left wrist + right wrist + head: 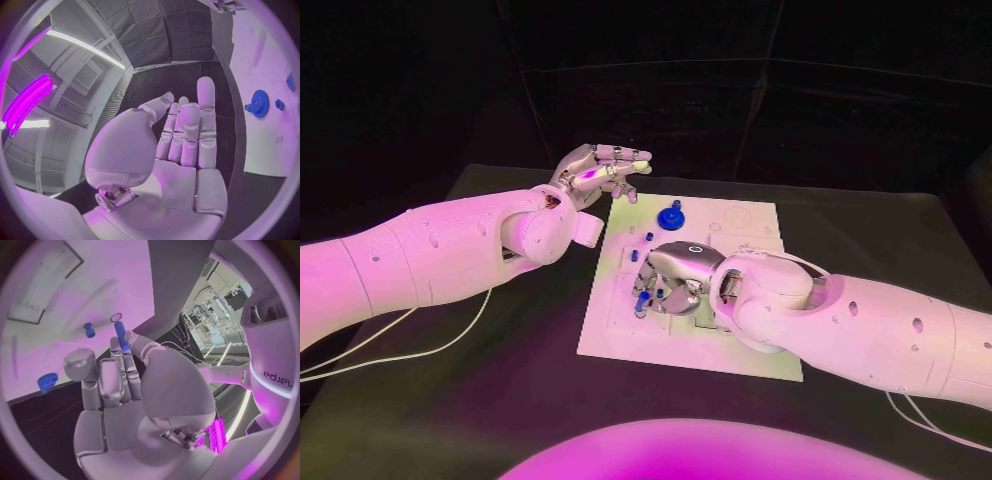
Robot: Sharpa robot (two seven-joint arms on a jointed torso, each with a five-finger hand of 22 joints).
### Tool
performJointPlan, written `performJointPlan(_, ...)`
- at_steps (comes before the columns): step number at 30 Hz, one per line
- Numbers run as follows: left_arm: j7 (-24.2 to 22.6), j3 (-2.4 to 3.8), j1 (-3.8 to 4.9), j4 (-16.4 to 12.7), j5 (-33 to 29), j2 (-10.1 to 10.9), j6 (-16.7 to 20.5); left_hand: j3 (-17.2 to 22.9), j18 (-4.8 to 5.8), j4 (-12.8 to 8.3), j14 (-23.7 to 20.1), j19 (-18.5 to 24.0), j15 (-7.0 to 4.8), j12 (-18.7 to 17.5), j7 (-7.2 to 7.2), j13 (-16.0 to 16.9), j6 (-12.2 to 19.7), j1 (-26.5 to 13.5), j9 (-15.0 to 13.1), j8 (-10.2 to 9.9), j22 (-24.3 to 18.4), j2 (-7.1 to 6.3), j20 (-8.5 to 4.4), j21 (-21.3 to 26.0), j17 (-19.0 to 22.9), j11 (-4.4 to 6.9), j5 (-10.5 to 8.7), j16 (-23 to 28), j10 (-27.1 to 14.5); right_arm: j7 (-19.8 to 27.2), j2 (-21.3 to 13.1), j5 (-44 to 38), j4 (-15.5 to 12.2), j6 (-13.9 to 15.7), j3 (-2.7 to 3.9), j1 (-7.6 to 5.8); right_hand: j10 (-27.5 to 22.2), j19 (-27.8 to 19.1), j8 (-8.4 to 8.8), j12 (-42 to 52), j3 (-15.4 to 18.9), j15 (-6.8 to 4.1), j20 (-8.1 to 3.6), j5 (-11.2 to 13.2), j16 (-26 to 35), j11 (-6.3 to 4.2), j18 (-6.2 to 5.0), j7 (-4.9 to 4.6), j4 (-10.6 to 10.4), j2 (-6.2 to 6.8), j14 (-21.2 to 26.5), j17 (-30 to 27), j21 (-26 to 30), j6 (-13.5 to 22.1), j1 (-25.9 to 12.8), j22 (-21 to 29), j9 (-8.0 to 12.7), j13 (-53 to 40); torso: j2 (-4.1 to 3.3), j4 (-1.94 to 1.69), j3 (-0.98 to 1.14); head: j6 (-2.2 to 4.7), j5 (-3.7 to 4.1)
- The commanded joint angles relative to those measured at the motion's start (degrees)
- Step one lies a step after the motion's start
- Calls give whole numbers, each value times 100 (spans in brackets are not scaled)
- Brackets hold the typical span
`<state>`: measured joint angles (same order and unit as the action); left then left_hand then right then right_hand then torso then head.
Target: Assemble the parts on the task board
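The task board [740, 345] is a flat, matte white plate lying in the middle of the black tabletop [473, 380], its surface marked with faint outlines and shallow recesses. Near its far edge stands a round blue gear [674, 217] with fine teeth round its rim and a small hub on top; in the left wrist view a smaller blue knob [279, 104] sits just beside the gear. The right hand [678, 282], smooth silver metal with rounded segments, is lowered palm-down over the middle of the board on its white arm, and its fingers [123, 360] close on a slim blue cylindrical peg [120, 335] whose free end points at a small round hole [116, 317] in the plate. A short blue stud [90, 330] stands upright on the board near that peg, and other small blue pieces [630, 256] lie beside the hand. The left hand [599, 172] is raised beyond the board's far left corner, above the tabletop, palm turned sideways, fingers [205, 120] loosely apart and holding nothing.
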<state>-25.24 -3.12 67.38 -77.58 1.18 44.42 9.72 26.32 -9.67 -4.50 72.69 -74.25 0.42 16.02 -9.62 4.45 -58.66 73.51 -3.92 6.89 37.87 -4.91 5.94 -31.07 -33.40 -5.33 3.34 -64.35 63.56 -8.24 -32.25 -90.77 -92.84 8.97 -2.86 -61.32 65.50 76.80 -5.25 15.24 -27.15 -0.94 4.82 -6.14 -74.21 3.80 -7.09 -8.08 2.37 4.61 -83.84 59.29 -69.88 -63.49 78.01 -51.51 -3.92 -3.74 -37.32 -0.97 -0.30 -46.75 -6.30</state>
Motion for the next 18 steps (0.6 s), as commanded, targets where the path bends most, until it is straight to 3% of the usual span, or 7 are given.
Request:
performJointPlan(1,-21,1,5,-6,-5,-5,-92,-28,-73,-7,-35,44,1,32,-16,7,7,-30,5,20,-6,45,-1,33,5,-6,13,14,-18,2,30,-199,37,-215,0,5,5,11,6,-19,-26,1,17,-29,-26,22,27,-17,-3,50,-147,8,-24,12,19,-5,-2,9,-3,-1,-3,-9,-1)
performJointPlan(18,-18,1,5,-2,-5,1,-94,-29,-73,-7,-37,44,1,32,-16,7,8,-31,5,20,-7,44,0,33,12,-6,13,17,-19,-159,83,-302,124,-497,-3,32,-9,2,19,-42,-39,8,22,-34,-25,32,25,-27,0,49,-144,-1,-19,30,11,7,1,9,-1,-4,-5,-47,12)
